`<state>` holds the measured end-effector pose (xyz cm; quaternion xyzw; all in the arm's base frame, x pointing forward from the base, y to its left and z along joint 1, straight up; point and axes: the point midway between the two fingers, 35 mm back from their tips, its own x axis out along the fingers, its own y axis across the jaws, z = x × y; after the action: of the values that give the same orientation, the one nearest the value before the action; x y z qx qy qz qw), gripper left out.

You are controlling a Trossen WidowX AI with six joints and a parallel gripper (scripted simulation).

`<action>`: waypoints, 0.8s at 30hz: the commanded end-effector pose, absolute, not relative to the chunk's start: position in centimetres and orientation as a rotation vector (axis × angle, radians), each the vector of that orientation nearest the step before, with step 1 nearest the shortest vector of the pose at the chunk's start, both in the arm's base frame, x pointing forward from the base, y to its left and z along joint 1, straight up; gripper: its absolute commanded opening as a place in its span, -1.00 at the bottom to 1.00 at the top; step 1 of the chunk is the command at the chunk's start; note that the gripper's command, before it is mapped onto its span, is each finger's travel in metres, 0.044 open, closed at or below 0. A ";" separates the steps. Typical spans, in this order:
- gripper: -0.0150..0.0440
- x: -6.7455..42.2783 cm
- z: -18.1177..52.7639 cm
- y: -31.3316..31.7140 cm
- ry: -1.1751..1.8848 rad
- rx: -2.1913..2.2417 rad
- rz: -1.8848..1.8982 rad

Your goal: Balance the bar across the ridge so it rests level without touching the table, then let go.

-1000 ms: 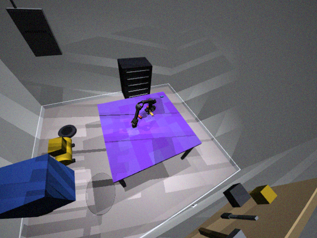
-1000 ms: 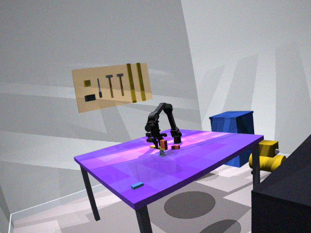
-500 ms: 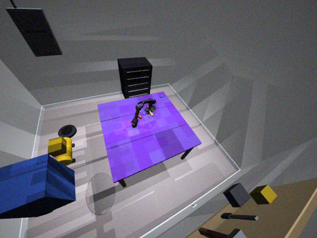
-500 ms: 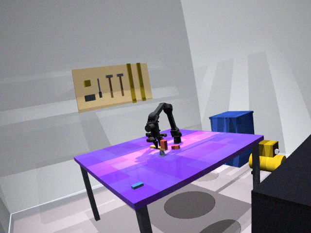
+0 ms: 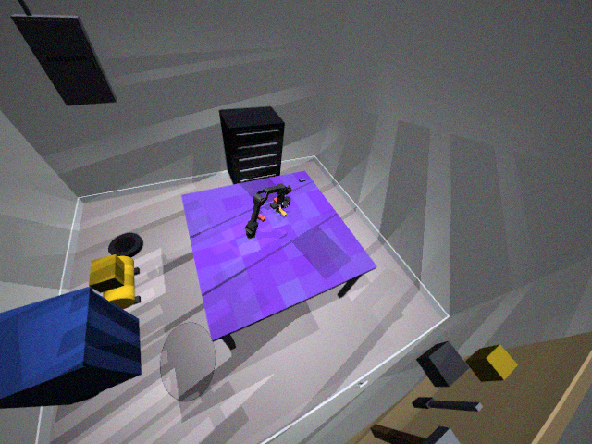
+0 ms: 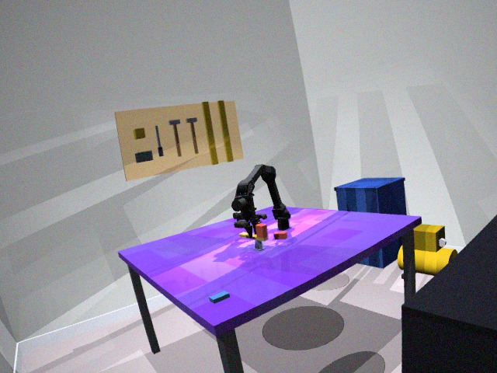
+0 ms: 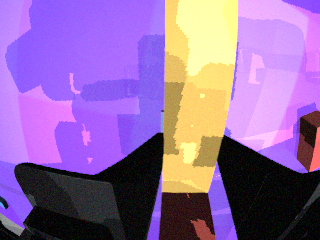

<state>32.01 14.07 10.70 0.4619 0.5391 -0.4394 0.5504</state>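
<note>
The yellow bar (image 5: pixel 283 211) (image 6: pixel 243 235) (image 7: pixel 200 100) is held between the fingers of my gripper (image 6: pixel 251 233) (image 7: pixel 190 140), which is shut on it. A red block (image 6: pixel 261 231) (image 7: pixel 185 215) stands on one end of the bar. The small grey ridge (image 6: pixel 258 245) stands on the table, under the block's end of the bar in the exterior view. Whether the bar touches the ridge is too small to tell. The bar looks close to level. The ridge's top is hidden by the bar and block.
A second red block (image 5: pixel 261 217) (image 6: pixel 280 235) (image 7: pixel 308 142) lies on the purple table (image 5: pixel 267 287) (image 6: pixel 321 256), between the bar and the arm's base. A small blue block (image 5: pixel 302 179) (image 6: pixel 219 297) lies near a table corner. A black drawer cabinet (image 5: pixel 252 143) stands beyond the table edge.
</note>
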 end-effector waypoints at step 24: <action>-0.49 32.0 10.4 14.1 1.273 1.098 -1.043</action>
<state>32.00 14.06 10.55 0.4620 0.5390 -0.4394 0.5505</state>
